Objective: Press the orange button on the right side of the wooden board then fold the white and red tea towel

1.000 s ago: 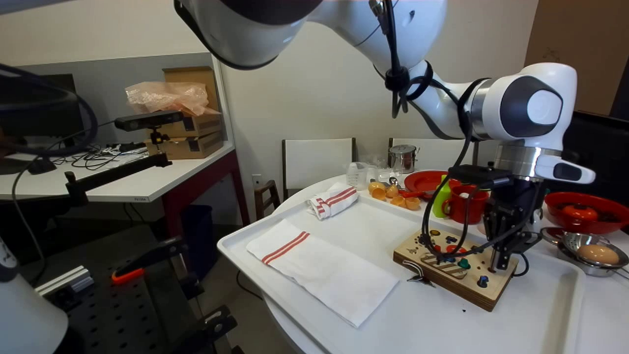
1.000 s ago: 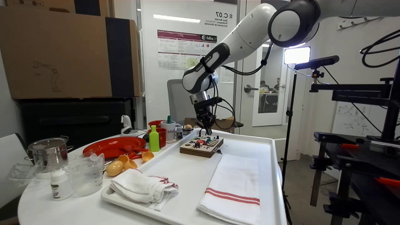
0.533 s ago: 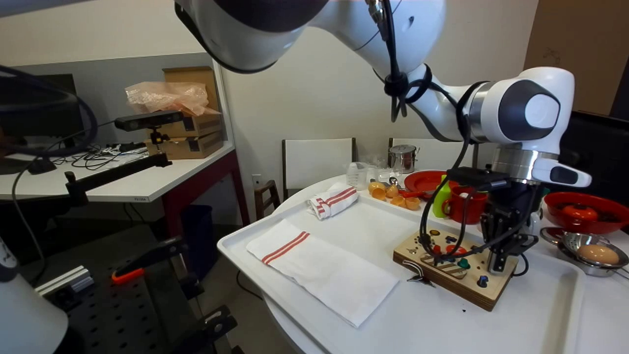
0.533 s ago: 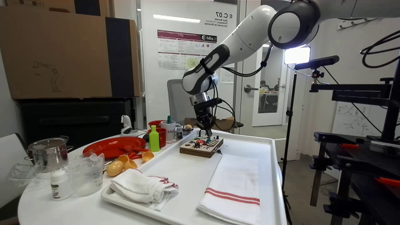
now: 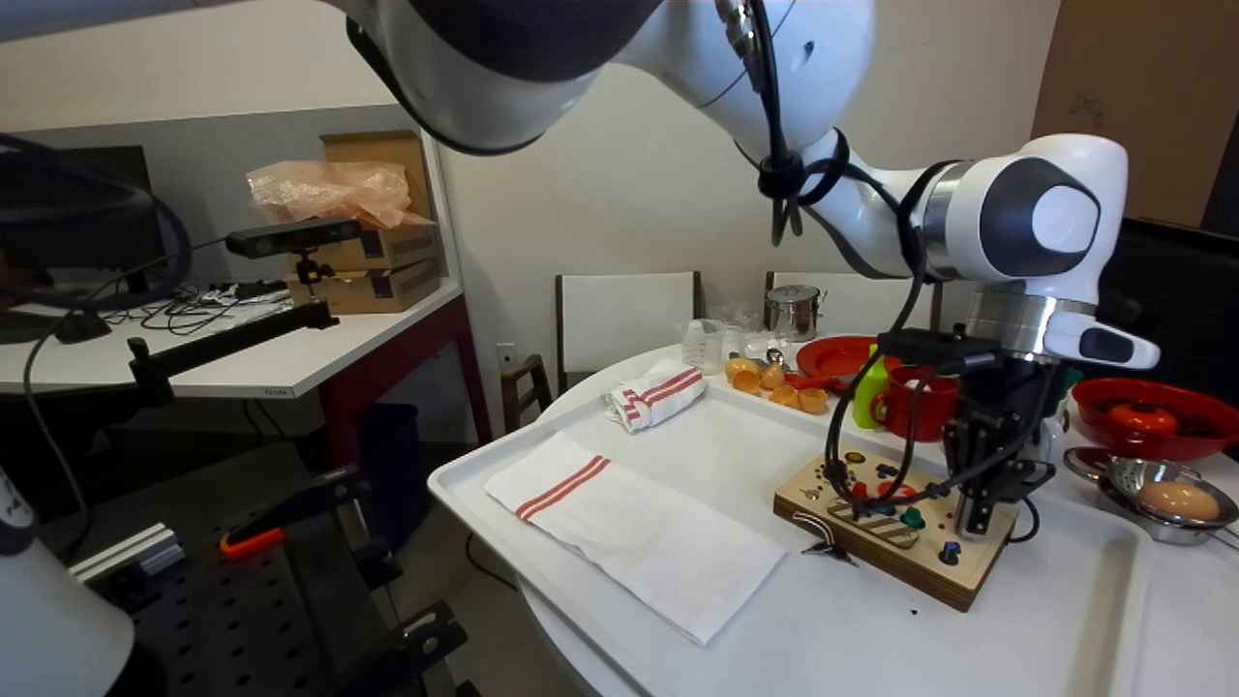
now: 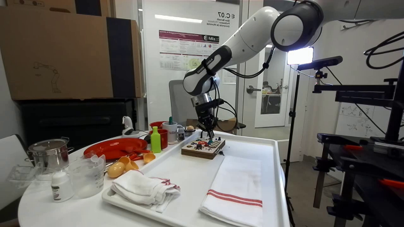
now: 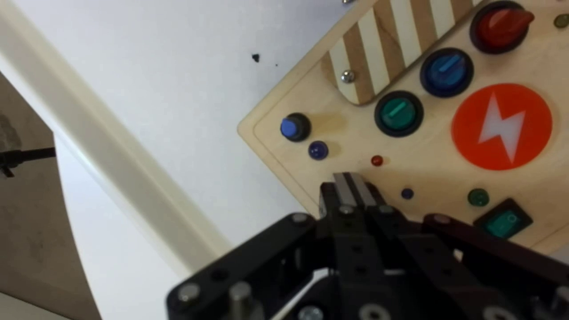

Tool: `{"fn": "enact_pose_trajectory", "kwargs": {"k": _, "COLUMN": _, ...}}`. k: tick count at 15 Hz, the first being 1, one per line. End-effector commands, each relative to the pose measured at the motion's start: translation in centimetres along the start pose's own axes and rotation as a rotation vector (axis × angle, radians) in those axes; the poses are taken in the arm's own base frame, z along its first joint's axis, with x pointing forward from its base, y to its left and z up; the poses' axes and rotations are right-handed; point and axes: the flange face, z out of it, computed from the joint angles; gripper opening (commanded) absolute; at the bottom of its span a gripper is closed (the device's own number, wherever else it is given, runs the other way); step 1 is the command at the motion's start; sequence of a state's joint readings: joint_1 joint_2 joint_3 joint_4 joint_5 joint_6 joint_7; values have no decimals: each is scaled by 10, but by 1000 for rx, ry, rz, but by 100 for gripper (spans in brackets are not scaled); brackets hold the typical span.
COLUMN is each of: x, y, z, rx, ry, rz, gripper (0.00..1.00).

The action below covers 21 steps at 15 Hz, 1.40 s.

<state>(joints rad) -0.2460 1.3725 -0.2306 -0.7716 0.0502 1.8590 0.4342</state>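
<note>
Found hand [image 7: 351, 178] directly over wooden board [image 5: 931, 538], near one short end, pointing down, with fingers [image 7: 344, 189] fully together and gripping nothing. Cannot tell contact with board from a slight gap. Noted on board close to the fingers, in wrist view: small red stud [image 7: 377, 160], green knob [image 7: 398, 113] and blue-tipped toggle [image 7: 290, 127]; farther along board, orange-red disc [image 7: 502, 126] with pale lightning bolt. Saw white tray [image 5: 750, 455] under board, and white table [image 6: 69, 216] under that. Located white and red tea towel [image 5: 639, 537] on the tray beside board, near but not touching, laid flat, with red stripes at the end away from board. Listed red mug [image 5: 935, 411] and green bottle [image 6: 155, 142] just across the tray rim from board. Marked red plate [image 6: 110, 148] farther from board; last, in both exterior views and well apart from board, bunched cloth [image 6: 143, 190] on the tray and metal pot [image 6: 52, 154] on the table.
</note>
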Motion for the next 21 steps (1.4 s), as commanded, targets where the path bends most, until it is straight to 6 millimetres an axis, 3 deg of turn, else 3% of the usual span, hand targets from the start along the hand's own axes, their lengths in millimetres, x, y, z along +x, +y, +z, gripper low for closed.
{"fn": "enact_pose_trajectory", "kwargs": {"k": 1, "x": -1, "y": -6, "z": 3, "rx": -3, "ry": -13, "rz": 9, "gripper": 0}}
{"fn": "enact_pose_trajectory", "kwargs": {"k": 10, "x": -5, "y": -10, "z": 10, "rx": -14, "ry": -30, "rz": 5, "gripper": 0}}
{"fn": "enact_pose_trajectory", "kwargs": {"k": 21, "x": 2, "y": -9, "z": -17, "rx": 6, "ry": 20, "rz": 18, "gripper": 0}}
